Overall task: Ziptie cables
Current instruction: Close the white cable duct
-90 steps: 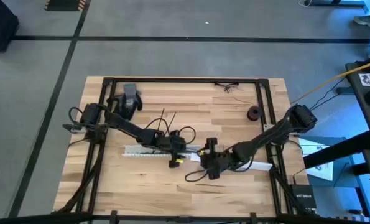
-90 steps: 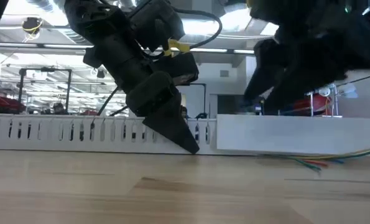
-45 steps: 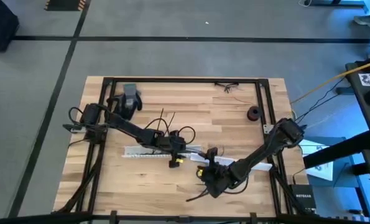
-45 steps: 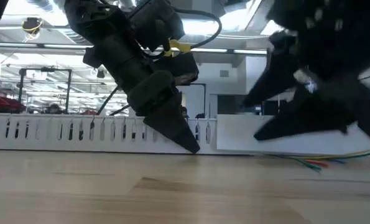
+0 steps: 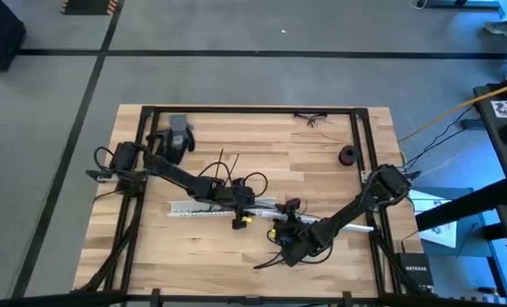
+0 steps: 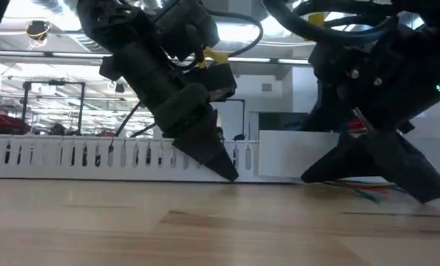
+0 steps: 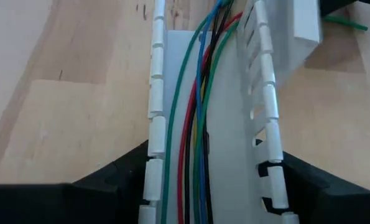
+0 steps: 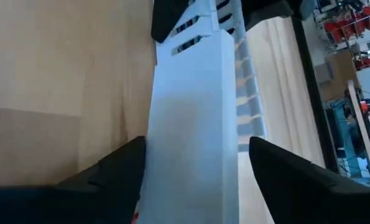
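Note:
A long white slotted duct (image 5: 204, 207) lies flat on the table. The cables (image 7: 200, 106), a bunch of thin green, red, blue, black and yellow wires, run along its channel. My left gripper (image 7: 212, 162) straddles the duct near its right end (image 5: 239, 211) and is shut on it. A plain white cover strip (image 8: 194, 118) lies in line with the duct, further right (image 5: 342, 225). My right gripper (image 8: 197, 140) is open and low at the table (image 6: 367, 185). One of its fingers stands on each side of the cover, and no touch shows. My left gripper clasps the duct between its two fingers, one on each slotted side wall (image 7: 152, 158), (image 7: 273, 171). The fingers come slanting down from above and lie across the duct. The duct rests flat on the table, with the wires loose in the channel between the fingers.
A black metal frame (image 5: 253, 110) borders the tabletop. A grey and black tool (image 5: 178, 135) lies at the far left, a small dark roll (image 5: 348, 155) at the far right, and thin dark strands (image 5: 313, 118) by the far edge. Loose wire ends (image 6: 367, 193) trail behind my right gripper.
My right gripper has moved toward the table's near edge and come down from well above the table until its spread fingertips are at the tabletop beside the cover.

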`<action>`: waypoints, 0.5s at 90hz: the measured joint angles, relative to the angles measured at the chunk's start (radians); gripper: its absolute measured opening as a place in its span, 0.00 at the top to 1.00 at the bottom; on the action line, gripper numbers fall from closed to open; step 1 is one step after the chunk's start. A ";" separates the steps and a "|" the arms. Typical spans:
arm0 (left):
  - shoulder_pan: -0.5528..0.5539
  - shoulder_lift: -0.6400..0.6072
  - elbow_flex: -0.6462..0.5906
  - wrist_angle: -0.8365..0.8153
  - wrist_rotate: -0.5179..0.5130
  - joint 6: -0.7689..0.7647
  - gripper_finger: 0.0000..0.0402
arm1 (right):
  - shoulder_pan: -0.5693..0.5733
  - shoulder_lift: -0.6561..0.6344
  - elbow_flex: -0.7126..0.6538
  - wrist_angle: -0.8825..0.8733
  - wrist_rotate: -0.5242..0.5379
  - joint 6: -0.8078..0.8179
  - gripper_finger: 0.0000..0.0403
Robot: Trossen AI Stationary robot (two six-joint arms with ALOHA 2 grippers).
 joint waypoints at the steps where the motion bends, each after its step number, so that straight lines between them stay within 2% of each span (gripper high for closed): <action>1: 0.000 0.000 0.000 0.000 0.000 0.000 0.41 | 0.000 0.000 0.000 0.000 -0.003 0.000 0.33; 26: -0.001 0.000 0.000 -0.001 0.010 0.003 0.41 | -0.002 -0.002 0.038 -0.059 -0.115 0.029 0.48; 45: -0.006 -0.001 0.000 -0.011 0.011 0.010 0.41 | 0.000 -0.023 0.120 -0.270 -0.288 0.093 0.73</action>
